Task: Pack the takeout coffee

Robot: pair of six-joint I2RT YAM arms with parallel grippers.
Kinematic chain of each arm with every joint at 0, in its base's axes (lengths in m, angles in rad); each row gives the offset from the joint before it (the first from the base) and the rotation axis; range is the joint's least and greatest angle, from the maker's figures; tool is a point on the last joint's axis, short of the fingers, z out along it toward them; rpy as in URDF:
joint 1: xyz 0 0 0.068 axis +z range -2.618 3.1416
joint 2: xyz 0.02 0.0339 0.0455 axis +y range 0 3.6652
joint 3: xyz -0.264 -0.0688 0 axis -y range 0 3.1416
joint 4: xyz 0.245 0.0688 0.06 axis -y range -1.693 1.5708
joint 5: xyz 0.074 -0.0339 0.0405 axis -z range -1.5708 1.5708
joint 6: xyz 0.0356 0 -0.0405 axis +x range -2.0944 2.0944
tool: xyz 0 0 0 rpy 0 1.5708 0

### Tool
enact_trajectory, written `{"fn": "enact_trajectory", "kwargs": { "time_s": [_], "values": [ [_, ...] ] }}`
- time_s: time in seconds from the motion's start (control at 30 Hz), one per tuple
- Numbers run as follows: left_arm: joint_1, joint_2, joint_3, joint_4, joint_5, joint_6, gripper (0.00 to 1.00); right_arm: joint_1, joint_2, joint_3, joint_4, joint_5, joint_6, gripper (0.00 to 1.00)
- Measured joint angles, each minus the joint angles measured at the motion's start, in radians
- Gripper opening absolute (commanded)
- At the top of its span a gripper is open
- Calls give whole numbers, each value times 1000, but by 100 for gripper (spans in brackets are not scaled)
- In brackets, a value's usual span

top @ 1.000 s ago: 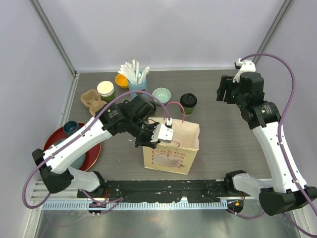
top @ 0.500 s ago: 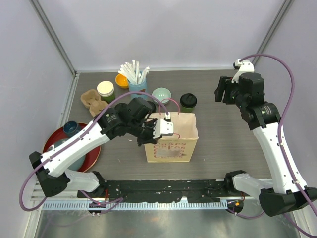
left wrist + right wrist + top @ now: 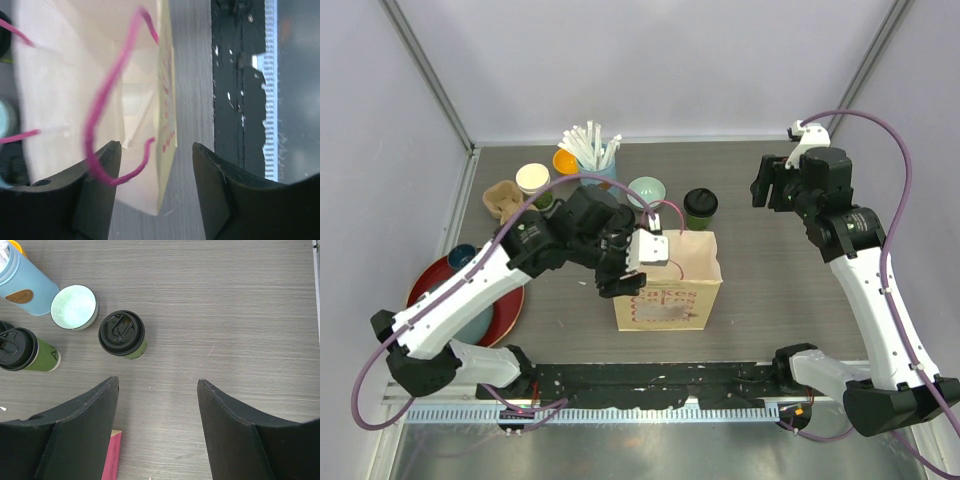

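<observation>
The left end effector [image 3: 156,150] is hovering spread at the mouth of the paper bag [image 3: 668,295], having just let go of it. The right end effector [image 3: 157,382], also spread, is hanging to the right of a lidded cup [image 3: 122,334], seemingly for a grasp

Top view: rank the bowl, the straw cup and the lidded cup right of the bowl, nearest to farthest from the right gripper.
1. Lidded cup, just left of the right gripper.
2. Bowl, further left.
3. Straw cup, farthest left, toward the back.

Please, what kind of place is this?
Probably a robot test cell arranged like a café takeout counter: plain wall panels enclose it, and a paper bag, a lidded green coffee cup and a blue cup of straws are set out.
</observation>
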Motion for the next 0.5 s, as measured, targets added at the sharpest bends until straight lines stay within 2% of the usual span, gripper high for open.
{"fn": "enact_trajectory", "kwargs": {
  "time_s": [0.1, 0.3, 0.4, 0.5],
  "values": [
    [2, 1, 126, -24, -32, -23, 76, 0, 0, -5, 0, -7, -2, 70],
    [50, -11, 342, -48, -115, -93, 79, 0, 0, -21, 1, -30, -3, 69],
    [156, -18, 400, -60, -147, -127, 78, 0, -2, -30, 2, -40, -3, 70],
    [367, 1, 464, -80, -147, -158, 71, 0, -8, -39, 13, -64, -3, 70]
  ]
}}
